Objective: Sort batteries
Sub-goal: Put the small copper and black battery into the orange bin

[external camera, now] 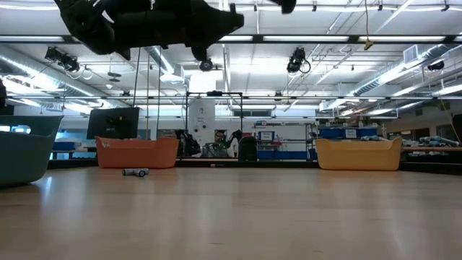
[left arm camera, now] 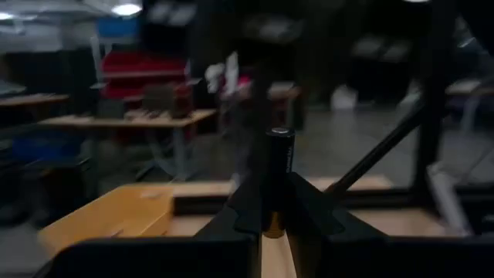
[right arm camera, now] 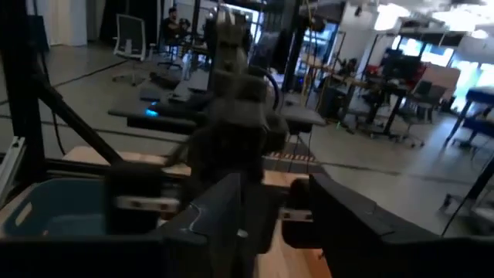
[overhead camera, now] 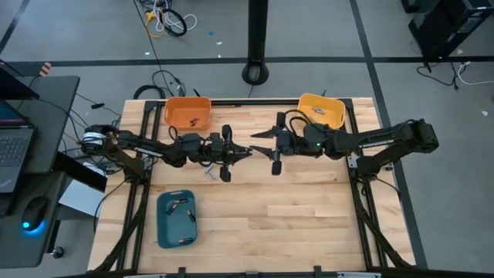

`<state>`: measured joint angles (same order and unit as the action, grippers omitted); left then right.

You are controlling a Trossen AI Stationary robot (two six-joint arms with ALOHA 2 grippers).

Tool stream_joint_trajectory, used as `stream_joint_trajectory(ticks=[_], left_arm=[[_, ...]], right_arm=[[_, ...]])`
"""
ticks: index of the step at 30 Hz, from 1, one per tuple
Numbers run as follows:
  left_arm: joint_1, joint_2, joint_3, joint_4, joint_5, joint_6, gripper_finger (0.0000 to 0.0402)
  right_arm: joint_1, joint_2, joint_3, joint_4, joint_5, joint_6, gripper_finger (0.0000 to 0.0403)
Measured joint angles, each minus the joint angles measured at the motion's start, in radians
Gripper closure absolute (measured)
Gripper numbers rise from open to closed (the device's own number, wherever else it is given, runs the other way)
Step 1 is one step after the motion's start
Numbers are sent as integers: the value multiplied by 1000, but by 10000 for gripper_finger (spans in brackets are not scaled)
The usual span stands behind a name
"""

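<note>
Robotics lab or workshop, large open hall. Grey floor with dark seam lines point(overhead camera: 363, 38); loose cables point(overhead camera: 166, 19) on it. Long ceiling strip lights point(external camera: 303, 38) and exposed ducting overhead. Laptop point(overhead camera: 11, 143) and mouse point(overhead camera: 32, 208) on a side desk. Rows of benches point(right arm camera: 231, 108) and an office chair point(right arm camera: 130, 35) beyond; a person point(right arm camera: 171, 19) far back, probably seated.

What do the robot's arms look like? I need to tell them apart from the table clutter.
Both arms, left and right, are dark, jointed and slim, with black cables alongside. A green light glows on the right arm's wrist. Each tool, left and right, has two black angular fingers.
</note>
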<state>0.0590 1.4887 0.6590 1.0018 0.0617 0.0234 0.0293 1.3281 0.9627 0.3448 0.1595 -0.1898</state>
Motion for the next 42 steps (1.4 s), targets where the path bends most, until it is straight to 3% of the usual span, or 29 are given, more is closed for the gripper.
stream_joint_trajectory(ticks=[5, 10, 14, 18, 21, 26, 34, 42], left_arm=[[23, -149, 0, -264, -89, 56, 364], [66, -351, 0, -641, -202, 51, 364], [135, -485, 24, -970, -276, -10, 364], [213, -541, 69, -1231, -382, -51, 364], [293, -539, 87, -1364, -406, -86, 364], [444, -468, 93, -1496, -274, -129, 364], [671, -272, 95, -1459, -264, -99, 364], [833, -101, 132, -1472, -153, -42, 364]], right_arm=[[15, -68, 0, -44, 47, -54, 226], [12, -88, -5, -138, 107, -37, 228], [-1, -82, -75, -118, 116, 13, 229], [-17, -73, -153, -64, 116, 70, 230], [-24, -68, -205, -17, 117, 110, 231], [-28, -67, -275, 66, 117, 138, 231], [-28, -67, -322, 99, 117, 143, 232], [-28, -67, -345, 105, 117, 146, 234]])
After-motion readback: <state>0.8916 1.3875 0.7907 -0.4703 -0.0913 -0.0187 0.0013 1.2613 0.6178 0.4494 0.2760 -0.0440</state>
